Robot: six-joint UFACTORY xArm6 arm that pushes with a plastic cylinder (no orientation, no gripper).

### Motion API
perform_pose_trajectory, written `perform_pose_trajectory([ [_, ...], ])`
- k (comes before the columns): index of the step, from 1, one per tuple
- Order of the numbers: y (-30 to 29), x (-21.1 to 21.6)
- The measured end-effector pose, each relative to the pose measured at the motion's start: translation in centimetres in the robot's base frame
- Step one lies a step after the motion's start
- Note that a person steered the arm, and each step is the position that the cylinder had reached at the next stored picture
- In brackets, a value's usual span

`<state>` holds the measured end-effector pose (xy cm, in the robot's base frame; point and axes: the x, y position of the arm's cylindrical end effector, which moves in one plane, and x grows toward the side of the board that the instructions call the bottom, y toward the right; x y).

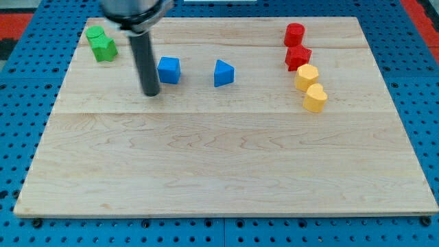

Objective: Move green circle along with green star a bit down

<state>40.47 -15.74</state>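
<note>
The wooden worktop (226, 171) filled most of the frame, and nearly all of my job was undone on it. I carried no jaws, so there was nothing to spread or pinch; my tip (150, 92) was moving through the upper left, just left of the blue cube (169, 70) and well apart from the green pair. The green star (104, 48) and the green circle (95, 33) sat touching in the far upper-left corner, apparently unmoved. I judged I had to get above them, then push both down.
</note>
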Motion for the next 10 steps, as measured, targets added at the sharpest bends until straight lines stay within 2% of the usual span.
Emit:
perform_pose_trajectory([
  [1,-11.2,-0.6],
  [2,-14.8,-6.0],
  [4,-14.6,-16.8],
  [5,-12.5,-19.1],
  [6,-10.5,-16.0],
  [7,-11.2,-12.2],
  [9,-12.0,-11.2],
  [10,-12.1,-13.7],
])
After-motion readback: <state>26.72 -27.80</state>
